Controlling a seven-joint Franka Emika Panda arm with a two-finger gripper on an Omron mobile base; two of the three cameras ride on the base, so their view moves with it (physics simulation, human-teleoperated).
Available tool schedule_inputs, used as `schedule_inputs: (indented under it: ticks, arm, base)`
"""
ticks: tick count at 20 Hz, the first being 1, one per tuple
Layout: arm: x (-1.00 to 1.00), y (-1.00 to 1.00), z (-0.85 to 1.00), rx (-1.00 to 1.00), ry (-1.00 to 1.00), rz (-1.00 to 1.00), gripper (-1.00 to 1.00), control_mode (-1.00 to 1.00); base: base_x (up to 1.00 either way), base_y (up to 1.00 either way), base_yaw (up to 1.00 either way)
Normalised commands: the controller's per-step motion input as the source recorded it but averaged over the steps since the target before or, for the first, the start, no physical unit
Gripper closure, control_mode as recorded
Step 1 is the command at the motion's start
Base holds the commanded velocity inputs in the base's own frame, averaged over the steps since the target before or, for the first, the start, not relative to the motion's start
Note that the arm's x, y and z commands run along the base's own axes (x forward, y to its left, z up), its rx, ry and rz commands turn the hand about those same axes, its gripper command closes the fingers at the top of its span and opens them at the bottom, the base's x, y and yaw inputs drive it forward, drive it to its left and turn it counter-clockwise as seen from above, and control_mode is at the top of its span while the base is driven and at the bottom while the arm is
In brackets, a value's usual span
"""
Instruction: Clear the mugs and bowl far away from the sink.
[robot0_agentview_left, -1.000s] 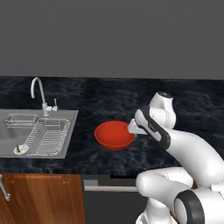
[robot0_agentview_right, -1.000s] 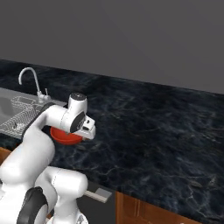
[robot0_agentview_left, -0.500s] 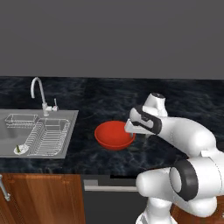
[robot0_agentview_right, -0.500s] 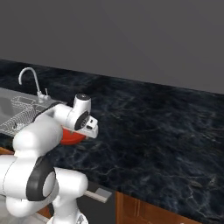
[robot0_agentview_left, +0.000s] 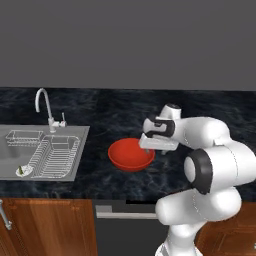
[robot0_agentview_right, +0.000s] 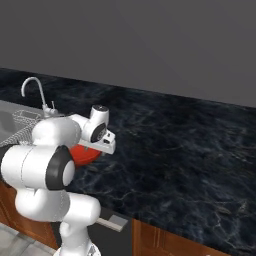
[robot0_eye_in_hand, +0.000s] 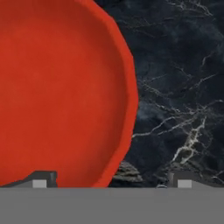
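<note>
Dark marble counter (robot0_agentview_left: 110, 117) ran out from the sink (robot0_agentview_left: 42, 150), with the red bowl (robot0_agentview_left: 131, 154) sitting just beside it. Bowl looked empty, stiff and glossy, so probably slippery; I'd pinch the thin rim nearest the arm. The gripper (robot0_eye_in_hand: 109, 178) hung spread wide, straddling that rim, holding nothing. Wire racks and a small white dish sat in the sink.

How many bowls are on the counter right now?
1. The red bowl sits on the dark counter right of the sink, with the open gripper straddling its rim. The arm may hide others.
</note>
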Motion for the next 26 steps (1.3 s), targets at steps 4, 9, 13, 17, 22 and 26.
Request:
schedule_inputs:
  ticks: [4, 9, 13, 17, 22, 26]
  arm:
    - [0.27, 0.01, -0.34, 0.0, 0.02, 0.05, -1.0, -1.0]
    - [0.18, 0.02, -0.3, 0.0, 0.01, 0.05, -1.0, -1.0]
    - [0.02, 0.03, -0.22, 0.0, 0.02, 0.05, -1.0, -1.0]
    - [0.0, 0.2, -0.09, 0.0, 0.0, 0.06, 1.0, -1.0]
    - [0.0, 0.16, -0.06, 0.0, 0.0, 0.06, 1.0, -1.0]
    - [0.0, 0.09, -0.06, 0.0, 0.0, 0.02, 1.0, -1.0]
  base:
    - [0.0, 0.0, 0.0]
    - [0.0, 0.0, 0.0]
    - [0.0, 0.0, 0.0]
    - [0.0, 0.0, 0.0]
    - [0.0, 0.0, 0.0]
    - [0.0, 0.0, 0.0]
